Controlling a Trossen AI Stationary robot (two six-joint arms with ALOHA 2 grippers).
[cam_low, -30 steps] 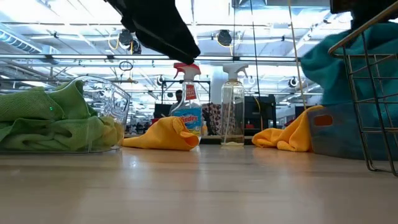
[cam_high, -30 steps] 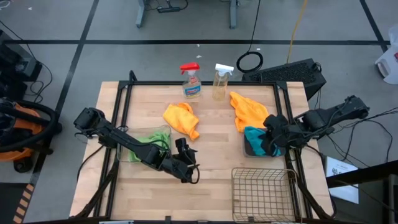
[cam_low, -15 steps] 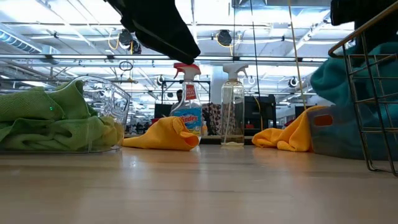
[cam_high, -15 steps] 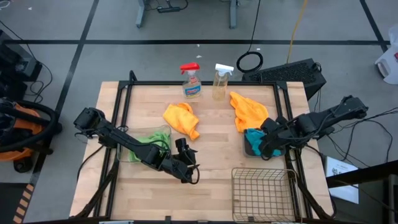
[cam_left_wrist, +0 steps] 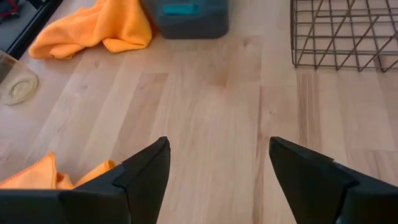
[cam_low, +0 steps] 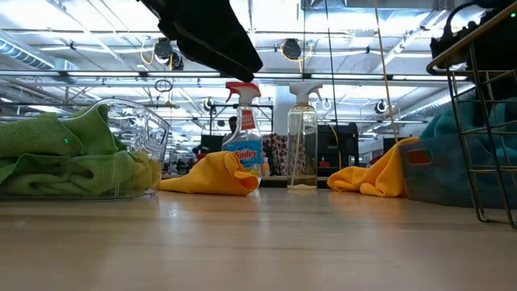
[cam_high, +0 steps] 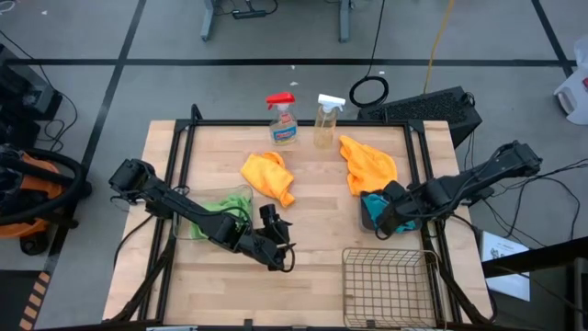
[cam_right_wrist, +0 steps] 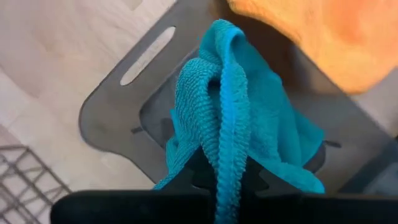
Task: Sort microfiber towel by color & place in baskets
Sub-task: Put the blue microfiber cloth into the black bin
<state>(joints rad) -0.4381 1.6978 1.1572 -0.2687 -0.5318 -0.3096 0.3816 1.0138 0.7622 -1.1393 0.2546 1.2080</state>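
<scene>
My right gripper (cam_high: pixel 386 219) is shut on a turquoise towel (cam_right_wrist: pixel 230 112) and hangs low over the dark grey bin (cam_high: pixel 370 221). One orange towel (cam_high: pixel 368 164) lies on the table with its near edge over the bin's far rim. A second orange towel (cam_high: pixel 267 175) lies at mid-table. Green towels (cam_high: pixel 223 208) fill the clear tub (cam_low: pixel 149 133). My left gripper (cam_left_wrist: pixel 217 146) is open and hovers above bare wood near the tub, touching nothing. The wire-mesh basket (cam_high: pixel 390 285) stands at the near edge. My right gripper pinches a bunched fold (cam_right_wrist: pixel 226 146) of the turquoise towel between its two fingers, several layers together. The fingers come from above, slanting in from the table's right. The rest of the towel spreads ahead of the fingers, down inside the grey bin (cam_right_wrist: pixel 112 118).
Two spray bottles, one with a red trigger (cam_high: pixel 283 121) and one clear (cam_high: pixel 326 119), stand at the far edge. Bare wood lies between the tub, the bin and the wire basket (cam_left_wrist: pixel 342 31). Black frame rails run along the table's sides.
My right gripper has moved down and toward the table's left and near side, over the grey bin. The turquoise towel has gone down with it: in the low view it stood high beside the wire basket and now sits low, inside the bin.
</scene>
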